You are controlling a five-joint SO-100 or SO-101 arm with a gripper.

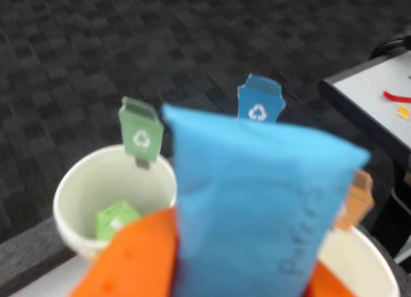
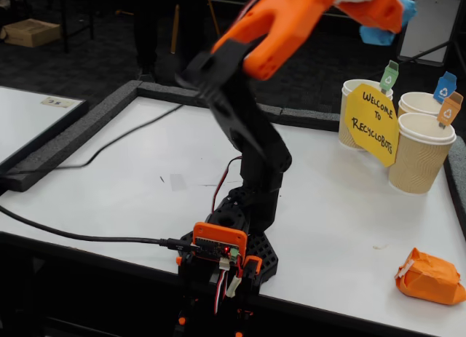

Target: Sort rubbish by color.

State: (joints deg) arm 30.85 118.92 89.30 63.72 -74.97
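Note:
My orange gripper (image 2: 384,11) is raised high over the paper cups and shut on the sky-blue wad (image 2: 376,36). In the wrist view the blue wad (image 1: 257,201) fills the middle, between the orange fingers (image 1: 131,262). The light green wad (image 1: 115,220) lies inside the cup with the green tag (image 1: 64,204); the fixed view hides it. The orange wad (image 2: 429,276) rests on the white table near the front right corner, far from the gripper.
Three beige cups stand at the table's right back: green tag (image 2: 386,78), blue tag (image 2: 447,83), orange tag (image 2: 449,107). A yellow sign (image 2: 373,122) leans against them. A raised dark border (image 2: 95,122) edges the table, and cables (image 2: 80,237) run to the arm's base.

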